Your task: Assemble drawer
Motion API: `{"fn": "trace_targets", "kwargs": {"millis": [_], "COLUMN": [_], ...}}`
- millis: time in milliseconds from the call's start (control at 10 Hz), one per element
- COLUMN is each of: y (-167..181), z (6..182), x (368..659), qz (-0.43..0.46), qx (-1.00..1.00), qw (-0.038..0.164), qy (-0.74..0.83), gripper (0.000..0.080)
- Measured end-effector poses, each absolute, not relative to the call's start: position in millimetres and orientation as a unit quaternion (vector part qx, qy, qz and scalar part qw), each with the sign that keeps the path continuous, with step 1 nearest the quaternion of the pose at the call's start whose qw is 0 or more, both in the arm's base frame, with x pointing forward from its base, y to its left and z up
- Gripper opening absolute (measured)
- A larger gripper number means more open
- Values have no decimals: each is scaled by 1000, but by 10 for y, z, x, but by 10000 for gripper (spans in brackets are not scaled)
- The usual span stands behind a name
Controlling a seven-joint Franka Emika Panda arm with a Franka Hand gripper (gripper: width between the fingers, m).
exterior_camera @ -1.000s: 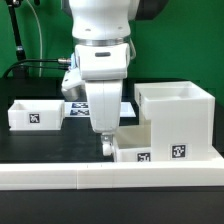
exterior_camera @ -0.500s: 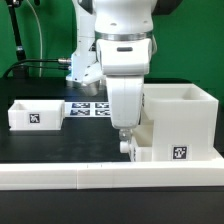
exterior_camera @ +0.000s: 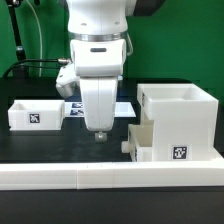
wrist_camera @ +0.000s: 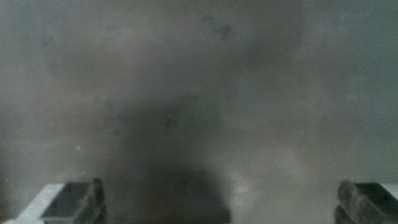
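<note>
The tall white casing (exterior_camera: 178, 112) stands at the exterior view's right and carries a square tag. One shallow white tray (exterior_camera: 144, 141) sits partly inside its lower front, with a small knob sticking out toward the gripper. The second tray (exterior_camera: 35, 113) lies apart at the left, tag facing front. My gripper (exterior_camera: 99, 134) hangs just above the black table, left of the inserted tray and not touching it. In the wrist view my gripper (wrist_camera: 217, 205) is open, its fingertips (wrist_camera: 71, 202) far apart over blurred bare table, with nothing between them.
A long low white rail (exterior_camera: 100, 175) runs along the table's front edge. The marker board (exterior_camera: 122, 107) lies behind the arm, mostly hidden by it. A black cable curves at the back left before a green wall.
The gripper swung right against the nearer tray, which slid further into the casing. The gripper has since moved back left and off the tray.
</note>
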State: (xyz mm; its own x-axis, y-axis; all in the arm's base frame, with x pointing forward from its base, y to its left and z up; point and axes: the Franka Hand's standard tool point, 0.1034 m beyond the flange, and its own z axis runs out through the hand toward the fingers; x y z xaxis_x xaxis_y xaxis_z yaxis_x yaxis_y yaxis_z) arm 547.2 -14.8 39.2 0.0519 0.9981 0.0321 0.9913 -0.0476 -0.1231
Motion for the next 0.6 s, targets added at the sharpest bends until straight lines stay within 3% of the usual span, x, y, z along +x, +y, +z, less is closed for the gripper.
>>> {"fn": "trace_targets", "kwargs": {"millis": [300,600], "y": [20,299], "z": [238,232], "x": [5408,5373], "qz": [36,45], "qx": [-725,-758], "qw": [68,68], "qy": [-685,-647], "gripper": [648,648]}}
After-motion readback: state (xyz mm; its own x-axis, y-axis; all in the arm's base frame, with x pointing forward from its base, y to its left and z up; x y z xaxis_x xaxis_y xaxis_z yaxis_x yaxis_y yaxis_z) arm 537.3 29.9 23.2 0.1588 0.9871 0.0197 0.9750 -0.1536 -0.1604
